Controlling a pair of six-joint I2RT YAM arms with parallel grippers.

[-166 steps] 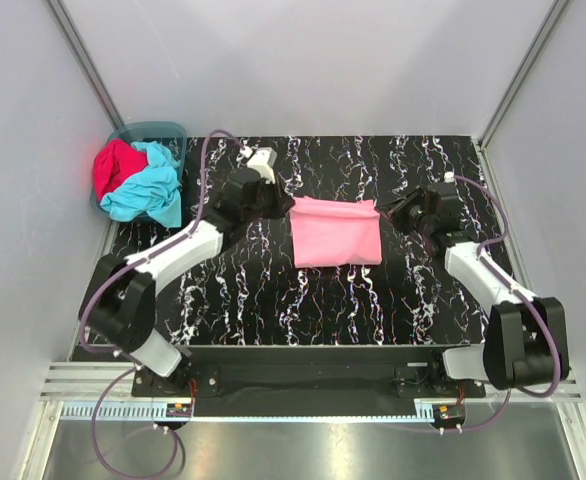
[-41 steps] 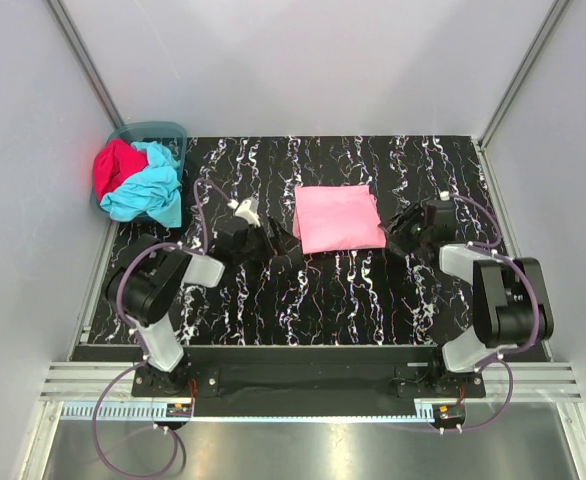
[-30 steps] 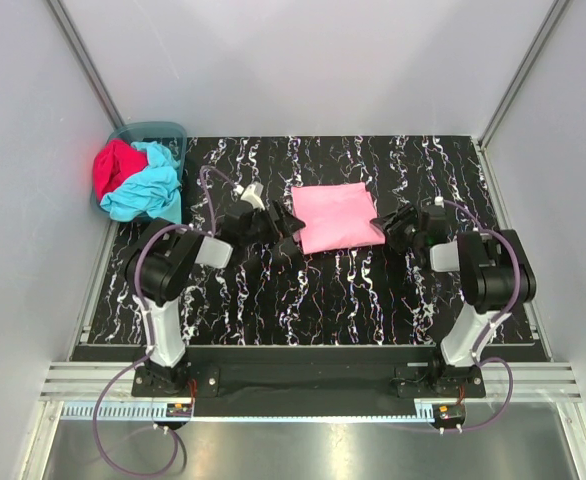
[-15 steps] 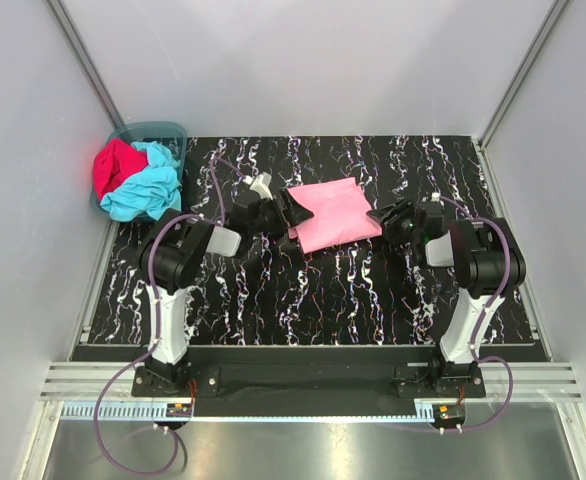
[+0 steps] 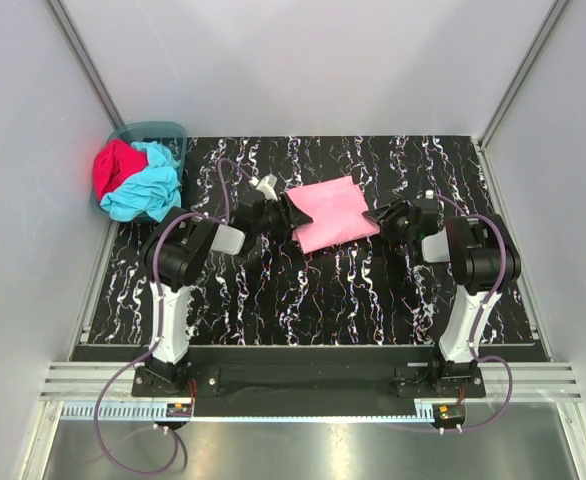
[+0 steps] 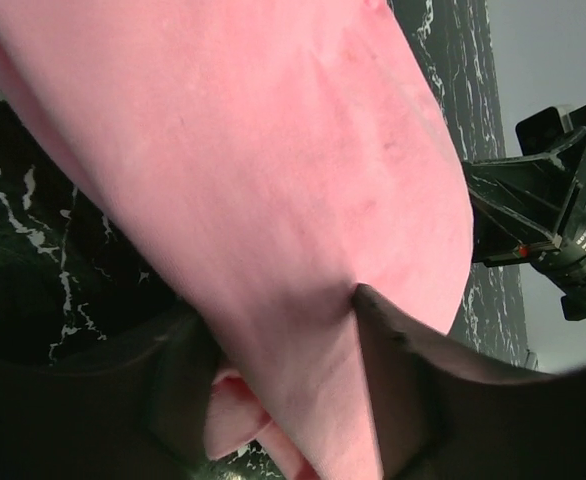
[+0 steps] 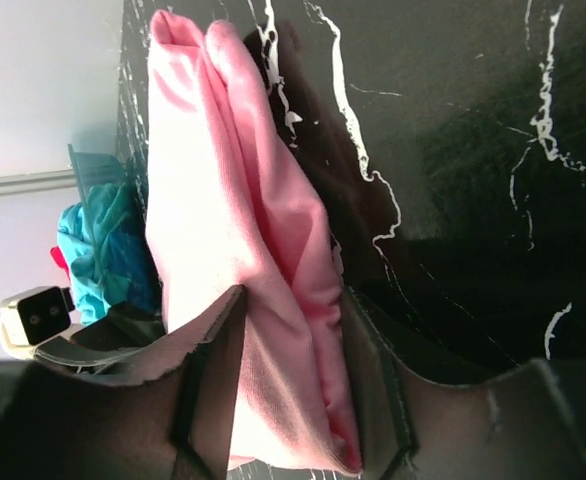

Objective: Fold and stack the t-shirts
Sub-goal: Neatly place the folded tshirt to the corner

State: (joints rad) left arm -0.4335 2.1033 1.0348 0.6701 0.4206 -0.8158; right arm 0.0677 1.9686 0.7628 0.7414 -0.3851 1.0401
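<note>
Left hand (image 5: 291,214) pinches one side edge of the folded pink t-shirt (image 5: 331,208), right hand (image 5: 377,215) looks clamped on the opposite edge, shirt between them on the counter (image 5: 323,292).

pink tee (image 5: 331,212) lies folded on the table (image 5: 353,290), a rough rectangle turned askew; turquoise tee (image 5: 148,192) and red tee (image 5: 115,167) sit crumpled together at the far-left corner.
</note>
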